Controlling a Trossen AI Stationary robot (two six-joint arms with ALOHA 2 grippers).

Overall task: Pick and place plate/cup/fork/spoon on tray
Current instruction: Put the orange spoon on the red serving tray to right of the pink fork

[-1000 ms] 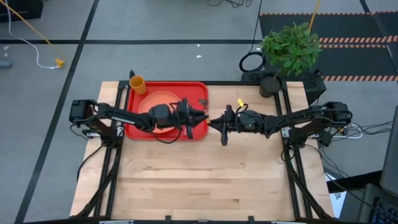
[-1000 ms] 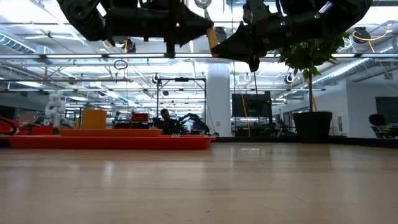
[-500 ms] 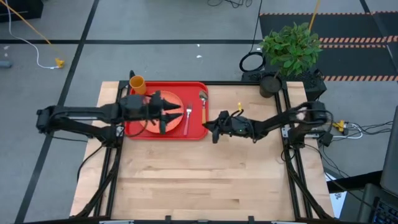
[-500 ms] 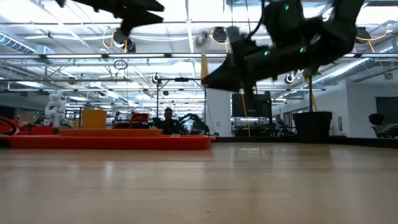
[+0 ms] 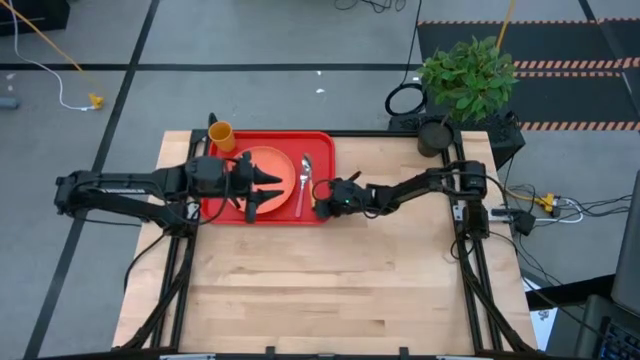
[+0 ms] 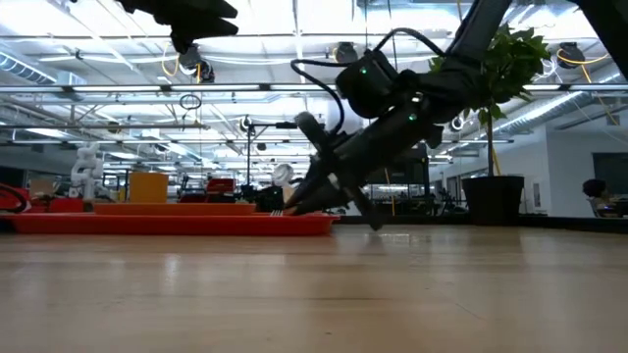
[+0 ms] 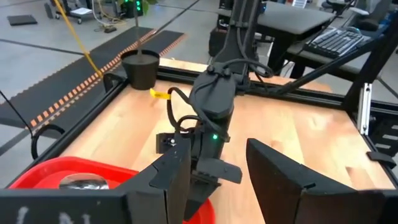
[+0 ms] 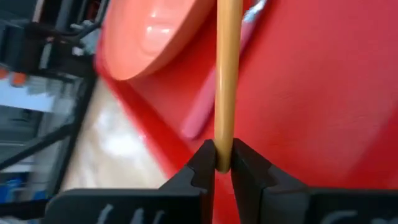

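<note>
The red tray [image 5: 318,140] carries the orange plate [image 5: 270,160]. The yellow-orange cup [image 5: 220,135] stands at its far left corner. The pink-handled fork [image 5: 298,192] lies on the tray beside the plate. My right gripper [image 5: 322,203] is at the tray's near right corner, low down, shut on the orange-handled spoon [image 5: 307,165]. The spoon's silver bowl points toward the table's far edge. My left gripper [image 7: 214,186] hovers open above the plate [image 5: 266,187] with nothing between its fingers. My right gripper pinches the free end of the spoon's orange handle [image 8: 222,146] between its two fingers. It comes slanting down from the table's right side. The spoon runs on ahead of the fingers over the tray floor, bowl end [image 6: 283,176] farthest out. Whether the bowl rests on the tray I cannot tell.
A potted plant [image 5: 465,75] stands at the table's far right corner. Bare wooden tabletop [image 5: 330,290] spreads across the near half and to the right of the tray. The tray's raised rim [image 6: 177,224] lies just under my right gripper.
My left gripper has drawn back from the tray's right part toward the table's left and risen, and the fork now lies on the tray. My right gripper has gone down and toward the tray, rolling its wrist, and has brought the spoon from high up to just over the tray.
</note>
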